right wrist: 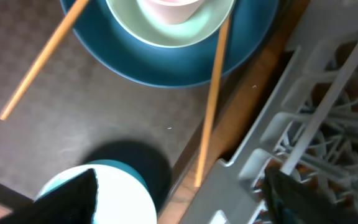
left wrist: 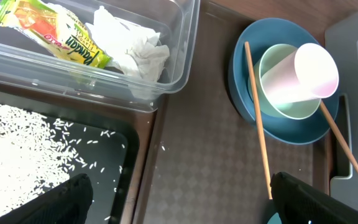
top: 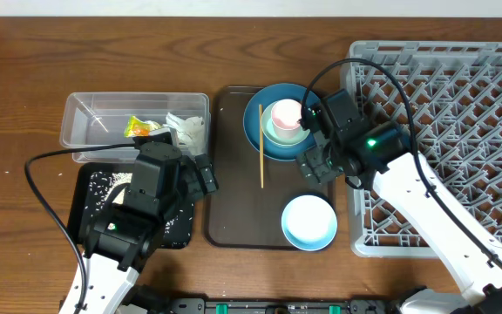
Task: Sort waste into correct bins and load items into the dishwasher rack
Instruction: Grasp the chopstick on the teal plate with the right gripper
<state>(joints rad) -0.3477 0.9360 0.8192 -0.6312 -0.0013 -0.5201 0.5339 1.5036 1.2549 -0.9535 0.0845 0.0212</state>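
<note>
Plainly, left jaws wide apart and empty, right jaws apart over a chopstick (right wrist: 211, 106), gripping nothing.

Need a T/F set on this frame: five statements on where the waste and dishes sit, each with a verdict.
1. The snack wrapper lies in the clear tub. True.
2. The pink cup stands in the dishwasher rack. False: it sits in the mint-green bowl on the blue plate.
3. Most rice grains lie in the black tray. True.
4. The napkin lies on the brown tray. False: it is in the clear tub, beside the snack wrapper.
5. Both chopsticks are in the dishwasher rack. False: both lie partly on the blue plate.
</note>
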